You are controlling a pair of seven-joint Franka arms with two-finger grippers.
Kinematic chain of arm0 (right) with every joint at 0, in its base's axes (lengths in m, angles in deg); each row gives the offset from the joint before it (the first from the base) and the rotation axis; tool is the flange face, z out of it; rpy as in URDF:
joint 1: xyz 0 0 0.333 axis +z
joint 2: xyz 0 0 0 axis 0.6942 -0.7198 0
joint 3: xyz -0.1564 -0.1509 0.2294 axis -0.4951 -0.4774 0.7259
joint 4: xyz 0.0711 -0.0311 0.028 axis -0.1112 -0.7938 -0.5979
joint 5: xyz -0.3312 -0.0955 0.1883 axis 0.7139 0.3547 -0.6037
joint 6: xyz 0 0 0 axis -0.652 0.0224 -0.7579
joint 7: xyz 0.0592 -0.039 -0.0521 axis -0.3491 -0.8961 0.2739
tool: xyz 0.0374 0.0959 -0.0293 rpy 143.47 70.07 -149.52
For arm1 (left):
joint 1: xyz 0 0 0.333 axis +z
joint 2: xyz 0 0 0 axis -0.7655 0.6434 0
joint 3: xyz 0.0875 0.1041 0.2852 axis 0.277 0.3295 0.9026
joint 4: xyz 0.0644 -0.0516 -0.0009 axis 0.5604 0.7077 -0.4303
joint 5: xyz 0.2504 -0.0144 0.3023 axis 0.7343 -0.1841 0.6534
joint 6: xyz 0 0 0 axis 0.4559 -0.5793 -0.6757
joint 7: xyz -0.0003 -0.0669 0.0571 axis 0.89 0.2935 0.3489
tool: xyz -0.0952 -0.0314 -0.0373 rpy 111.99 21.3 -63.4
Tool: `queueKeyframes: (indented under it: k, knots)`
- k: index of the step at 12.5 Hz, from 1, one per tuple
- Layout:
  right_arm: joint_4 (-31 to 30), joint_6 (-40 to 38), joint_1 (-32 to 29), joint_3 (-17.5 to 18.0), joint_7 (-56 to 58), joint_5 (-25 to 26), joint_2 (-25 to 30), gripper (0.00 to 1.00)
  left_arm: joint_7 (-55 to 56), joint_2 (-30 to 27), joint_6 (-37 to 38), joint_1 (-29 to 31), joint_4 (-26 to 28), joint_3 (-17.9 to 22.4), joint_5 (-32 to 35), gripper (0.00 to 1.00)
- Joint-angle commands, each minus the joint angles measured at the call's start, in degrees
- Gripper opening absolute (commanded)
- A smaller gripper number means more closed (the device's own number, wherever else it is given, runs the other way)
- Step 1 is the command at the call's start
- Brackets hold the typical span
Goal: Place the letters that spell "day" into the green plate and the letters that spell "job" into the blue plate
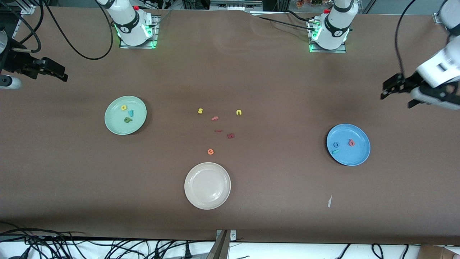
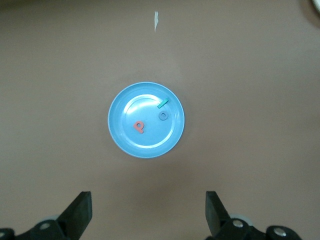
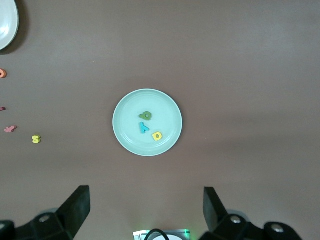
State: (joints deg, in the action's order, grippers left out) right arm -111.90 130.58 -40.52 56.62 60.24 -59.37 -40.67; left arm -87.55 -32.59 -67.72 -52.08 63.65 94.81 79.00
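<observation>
Brown bench [image 1: 273, 82], front view: the green plate [image 1: 114, 126] lies toward the right arm's end and carries the dark green "d" [image 1: 127, 119], the yellow "a" [image 1: 124, 107] and the cyan-blue "y" [image 1: 131, 113]. The blue plate [image 1: 355, 158] lies toward the left arm's end and carries the blue "o" [image 1: 336, 144], the cyan "j" [image 1: 335, 151] and the salmon-red "b" [image 1: 351, 142]. Between the two plates lie a yellow "s" [image 1: 200, 111], a yellow "u" [image 1: 239, 112], a salmon "f" [image 1: 215, 118] and an orange "e" [image 1: 210, 151]; a cream-white plate [image 1: 207, 185] sits nearer the camera. The left gripper [image 1: 390, 87] and right gripper [image 1: 57, 70] hang above the bench ends.

Left wrist view: jaws spread wide and empty, with the blue plate [image 2: 120, 135], "o" [image 2: 163, 116], "j" [image 2: 162, 104] and "b" [image 2: 139, 127] below.

Right wrist view: jaws likewise apart, holding nothing, over the green plate [image 3: 125, 135] with "d" [image 3: 145, 116], "y" [image 3: 144, 127] and "a" [image 3: 157, 136].
</observation>
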Motion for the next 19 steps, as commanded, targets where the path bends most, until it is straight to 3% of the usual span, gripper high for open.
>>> queueKeyframes:
  k: [1,4,6,10,12,15,18,19]
  knots:
    - [-0.8,0.3,-0.4,0.4,0.3,0.0,0.9,1.00,5.9,2.1,11.8,-0.3,-11.9,-2.7,4.2,1.00]
    - [-0.8,0.3,-0.4,0.6,0.3,0.0,0.9,1.00,20.4,4.8,21.5,-3.7,-20.1,-3.6,4.1,1.00]
    - [-0.8,0.3,-0.4,0.6,0.3,0.0,0.9,1.00,26.1,8.1,24.3,-5.0,-25.9,-3.2,3.4,1.00]
    - [-0.8,0.3,-0.4,0.6,0.3,0.0,0.9,1.00,26.3,11.7,23.2,-7.1,-26.7,-2.5,4.4,1.00]
    - [-0.8,0.3,-0.4,0.7,0.3,0.0,0.9,1.00,26.2,12.2,21.5,-11.6,-26.7,1.8,4.8,1.00]
    - [-0.8,0.2,-0.3,0.8,0.3,0.0,0.9,1.00,26.2,11.8,17.7,-11.4,-22.9,1.5,4.5,1.00]
    - [-0.8,0.2,-0.3,0.8,0.3,0.0,0.9,1.00,25.8,5.7,16.6,-10.1,-14.2,0.4,2.9,1.00]
    - [-0.8,0.2,-0.3,0.8,0.3,0.0,0.9,1.00,25.6,5.7,16.6,-9.7,-13.9,0.4,2.7,1.00]
